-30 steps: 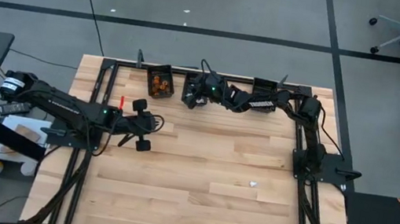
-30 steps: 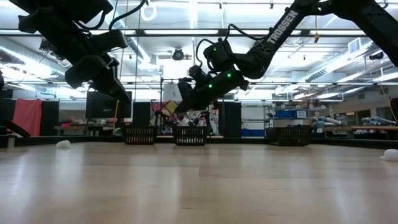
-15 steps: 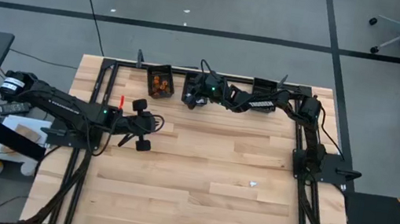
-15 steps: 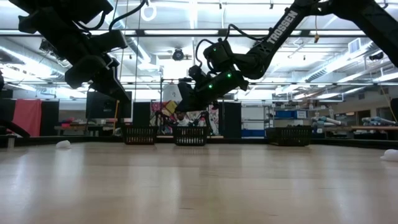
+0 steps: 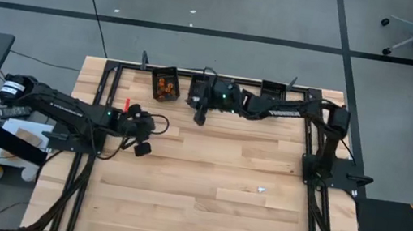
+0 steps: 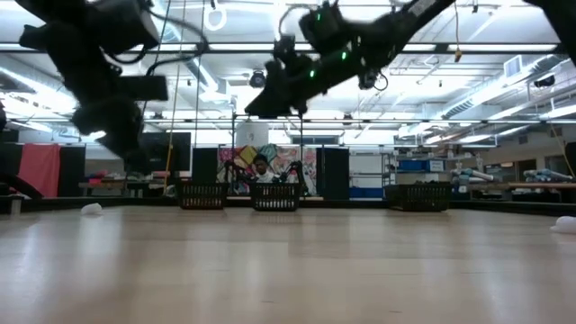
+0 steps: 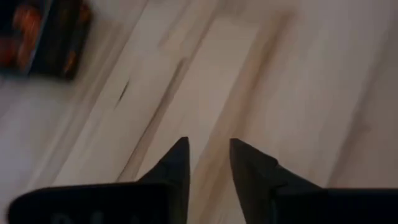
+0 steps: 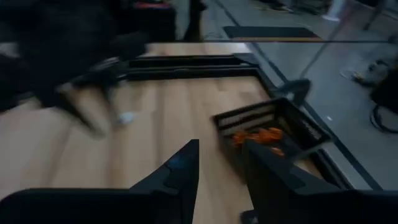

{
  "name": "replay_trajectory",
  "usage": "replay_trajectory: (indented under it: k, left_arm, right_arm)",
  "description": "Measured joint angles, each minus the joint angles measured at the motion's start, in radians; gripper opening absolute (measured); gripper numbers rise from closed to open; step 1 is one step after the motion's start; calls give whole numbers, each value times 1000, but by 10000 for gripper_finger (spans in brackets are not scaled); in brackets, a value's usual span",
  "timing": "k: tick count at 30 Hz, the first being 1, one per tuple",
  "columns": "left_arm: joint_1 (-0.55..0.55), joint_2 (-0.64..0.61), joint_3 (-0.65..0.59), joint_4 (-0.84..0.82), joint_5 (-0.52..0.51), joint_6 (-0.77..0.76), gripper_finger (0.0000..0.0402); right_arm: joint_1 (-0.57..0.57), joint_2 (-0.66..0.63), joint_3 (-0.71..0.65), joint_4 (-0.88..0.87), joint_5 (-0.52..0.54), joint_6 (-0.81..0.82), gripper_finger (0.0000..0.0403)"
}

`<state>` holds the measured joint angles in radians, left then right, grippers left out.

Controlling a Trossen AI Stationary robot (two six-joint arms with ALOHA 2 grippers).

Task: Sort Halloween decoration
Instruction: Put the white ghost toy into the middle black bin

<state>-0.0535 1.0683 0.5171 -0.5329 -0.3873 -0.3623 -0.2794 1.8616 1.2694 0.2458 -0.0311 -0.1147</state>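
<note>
The orange trinkets [image 5: 163,86] lie in the left-hand black bin [image 5: 165,77] at the far edge, and they also show as orange trinkets [image 8: 260,135] in the right wrist view. One white trinket [image 5: 261,189] lies on the bare wood right of centre. One more white trinket shows in the low view. My right gripper [image 5: 200,117] hangs open, high in the air just near of the middle bin [image 5: 195,91]. My left gripper [image 5: 137,128] is open above the table's left part, with nothing between its fingers [image 7: 177,163].
A third black bin [image 5: 274,88] stands at the far edge, partly under my right arm. A black metal frame [image 5: 114,77] runs round the tabletop. A small red thing [image 5: 125,105] lies beside my left arm. A person [image 6: 261,167] shows in the room behind the bins.
My right gripper has risen from just above the middle bin and swung a little toward the near edge, its arm stretching straighter along the far edge. My left gripper has drawn back slightly toward the table's left edge.
</note>
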Motion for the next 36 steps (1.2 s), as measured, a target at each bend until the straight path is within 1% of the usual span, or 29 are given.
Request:
replay_trajectory:
  k: [2,4,7,11,15,21,25,28,36]
  left_arm:
    - [18,1,0,-55,0,-48,108]
    - [42,18,0,-76,4,-90,121]
    - [94,47,2,-100,59,-124,136]
    - [172,99,19,-174,125,-167,144]
    - [226,130,40,-243,130,-187,144]
    - [278,130,53,-276,135,-193,144]
    - [322,130,52,-281,217,-178,144]
    - [344,130,52,-281,232,-169,144]
    - [385,130,51,-307,308,-153,144]
  right_arm:
    - [39,-13,0,-34,8,-16,127]
    - [77,-10,0,-59,10,-16,127]
    - [127,1,-1,-81,11,-19,127]
    - [181,1,-11,-88,11,-19,127]
    - [221,1,-25,-83,12,-20,127]
    - [241,1,-95,-2,14,-31,127]
    - [239,1,-135,50,16,-45,127]
    - [238,1,-150,98,15,-46,127]
    - [240,1,-153,97,14,-63,127]
